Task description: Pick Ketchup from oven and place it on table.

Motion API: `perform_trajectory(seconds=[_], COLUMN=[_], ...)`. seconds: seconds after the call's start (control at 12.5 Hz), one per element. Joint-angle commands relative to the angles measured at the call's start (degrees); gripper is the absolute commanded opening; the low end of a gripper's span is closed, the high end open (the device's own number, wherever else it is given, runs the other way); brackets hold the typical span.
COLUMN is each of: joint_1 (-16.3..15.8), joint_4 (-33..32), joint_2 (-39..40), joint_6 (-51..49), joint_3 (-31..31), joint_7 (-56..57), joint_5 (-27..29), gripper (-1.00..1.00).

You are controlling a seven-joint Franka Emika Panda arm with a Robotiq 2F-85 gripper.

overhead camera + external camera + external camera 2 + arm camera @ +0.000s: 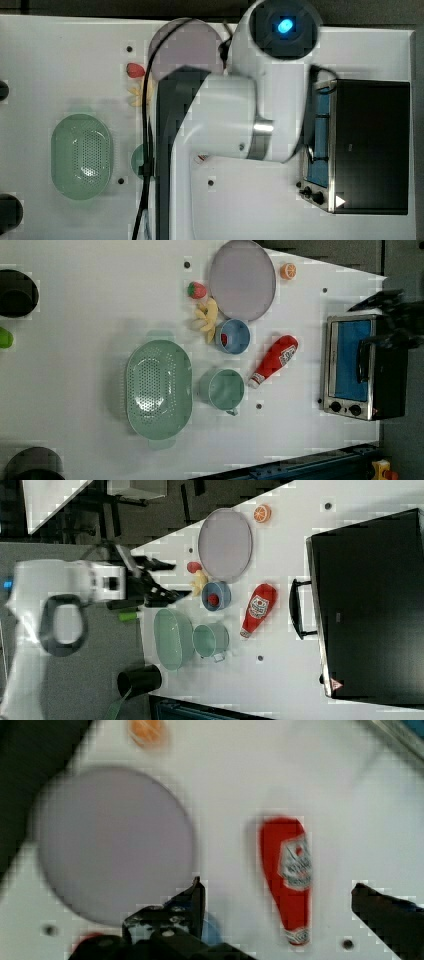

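claw (277,915): standing spread wide, pinching nothing, hanging above the ketchup with a finger on each side of its cap end in the wrist view.
ketchup (274,361): lying on its side on the bench (90,330), outside the oven, between the blue bowl (234,336) and the oven door; cap pointing toward the green cup (225,389).
handling: judging it a light, stiff plastic bottle with a smooth, likely slippery skin; prone to rolling.
hold: taking it across the labelled belly looks safest, jaws square to its length.
room: open bench lying around the cap; bowl and cup sitting near.
oven (362,367): standing beyond, door looking shut, close to the bench edge.
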State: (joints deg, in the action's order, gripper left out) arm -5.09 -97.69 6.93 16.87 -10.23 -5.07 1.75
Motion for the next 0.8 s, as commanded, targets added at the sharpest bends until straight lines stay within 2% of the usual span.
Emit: perform_trajectory(seconds=[0.08,0.8], joint_1=[-0.22,-0.17], joint_4=[7.57,7.87], joint_2=[-1.13,-0.62], joint_6=[-7.11,-8.22], joint_3=[1.28,1.14], joint_7=[-1.01,-1.00], joint_5=[-0.24,-0.23], gripper=[1.00,1.00])
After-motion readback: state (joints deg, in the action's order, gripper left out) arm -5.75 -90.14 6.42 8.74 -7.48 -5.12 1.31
